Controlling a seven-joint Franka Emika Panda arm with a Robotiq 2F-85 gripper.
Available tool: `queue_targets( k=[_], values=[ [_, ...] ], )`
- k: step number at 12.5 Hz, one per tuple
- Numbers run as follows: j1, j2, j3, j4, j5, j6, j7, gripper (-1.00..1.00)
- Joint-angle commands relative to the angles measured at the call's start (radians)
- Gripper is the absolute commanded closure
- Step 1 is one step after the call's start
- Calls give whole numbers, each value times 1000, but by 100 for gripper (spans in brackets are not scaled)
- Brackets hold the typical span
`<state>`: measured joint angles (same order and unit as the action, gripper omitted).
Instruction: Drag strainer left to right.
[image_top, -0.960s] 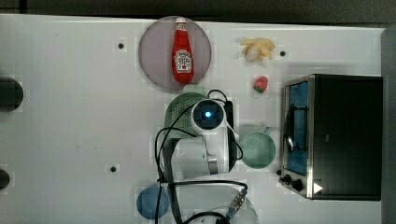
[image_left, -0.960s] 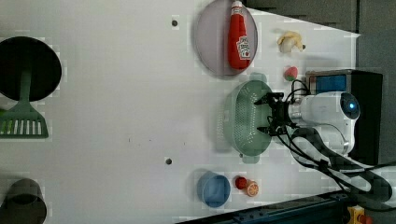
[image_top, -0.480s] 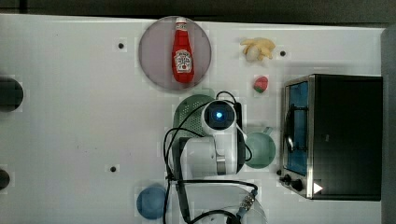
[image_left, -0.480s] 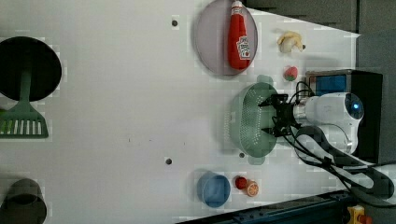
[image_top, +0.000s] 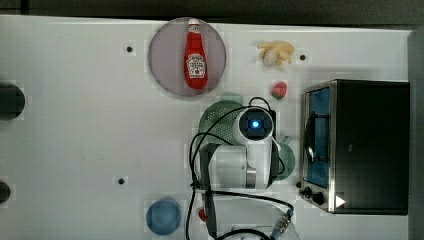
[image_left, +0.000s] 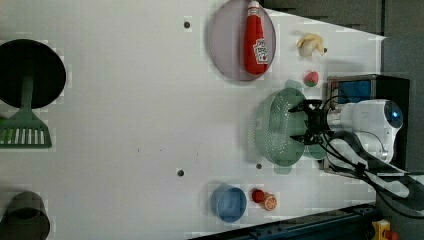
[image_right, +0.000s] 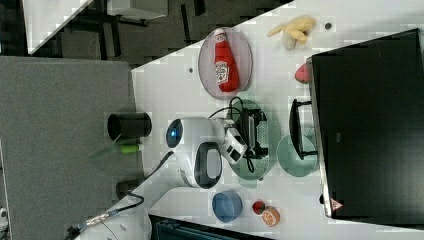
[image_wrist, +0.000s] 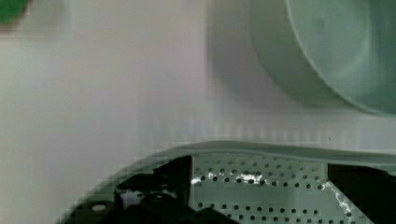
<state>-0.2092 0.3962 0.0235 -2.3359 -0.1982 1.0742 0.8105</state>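
The strainer (image_left: 277, 127) is a pale mint-green oval colander with a perforated centre. In the top view the strainer (image_top: 217, 117) is partly covered by my arm. My gripper (image_left: 304, 123) is open, with its fingers down inside the bowl near the rim on the left view's right. The wrist view shows the strainer's holed floor (image_wrist: 261, 186) between the two dark fingers (image_wrist: 170, 179). In the right view the gripper (image_right: 255, 137) stands over the strainer (image_right: 267, 152).
A round green mug (image_top: 287, 159) sits close beside the strainer, between it and the black toaster oven (image_top: 360, 145). A ketchup bottle (image_top: 195, 55) lies on a grey plate. A strawberry (image_top: 279, 90), a banana (image_top: 276, 52) and a blue bowl (image_top: 163, 216) stand around.
My arm has moved toward the top view's right, and the strainer has slid the same way with it, closer to the mug and the oven. The fingers stayed open.
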Motion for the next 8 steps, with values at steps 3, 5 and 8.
queue_targets(
  k=[3,5,8],
  values=[
    [6,-161,68,2,-23,-87,-334,-100],
    [6,-270,92,21,-2,-185,-457,-100],
    [7,-449,118,79,129,-434,-507,-100]
  ],
)
